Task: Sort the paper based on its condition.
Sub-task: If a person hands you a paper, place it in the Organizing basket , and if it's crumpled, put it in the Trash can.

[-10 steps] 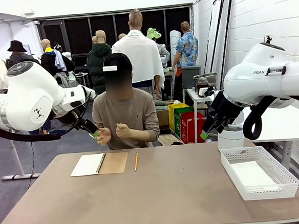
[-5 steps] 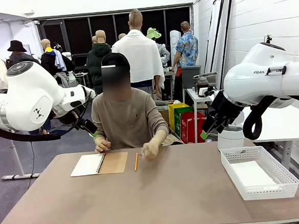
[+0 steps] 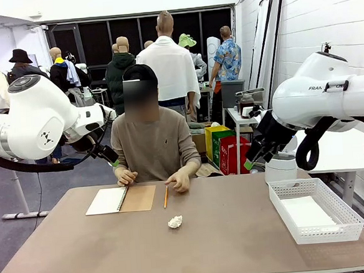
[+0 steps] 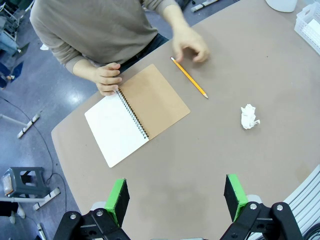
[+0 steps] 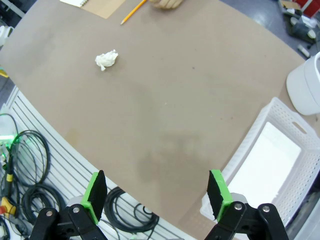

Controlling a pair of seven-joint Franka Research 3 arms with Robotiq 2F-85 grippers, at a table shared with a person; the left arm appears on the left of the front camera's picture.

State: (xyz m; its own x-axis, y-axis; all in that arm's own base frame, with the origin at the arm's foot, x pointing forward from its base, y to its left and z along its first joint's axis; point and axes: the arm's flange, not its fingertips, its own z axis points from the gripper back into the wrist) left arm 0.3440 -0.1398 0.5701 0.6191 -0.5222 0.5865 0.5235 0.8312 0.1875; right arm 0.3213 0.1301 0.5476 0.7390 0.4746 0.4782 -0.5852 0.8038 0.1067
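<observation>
Looks across a brown table (image 3: 227, 246) toward a seated person, with one hand (image 3: 179, 181) resting at the far edge beside a pencil (image 3: 165, 196) and an open spiral notebook (image 3: 121, 199). Shows a crumpled ball of white paper (image 3: 175, 222) on bare tabletop near the middle, at about 6 o'clock from the pencil and well apart from the white mesh basket (image 3: 280, 195) at 3 o'clock, itself holding a flat sheet (image 3: 306, 212). Shows the left gripper (image 4: 175, 187) and the right gripper (image 5: 156, 186) both raised well above the table, jaws spread wide, gripping nothing. Judged as the step in hand: picking up the ball (wrinkled, so probably not meant for the basket with the flat sheet). Places the ball at roughly 1 o'clock from the left wrist camera and at 11 o'clock from the right wrist camera. To do it well: come down straight over the ball, set a pad on each side, close gently to avoid flicking it away, and keep clear of the hand at the far edge.
</observation>
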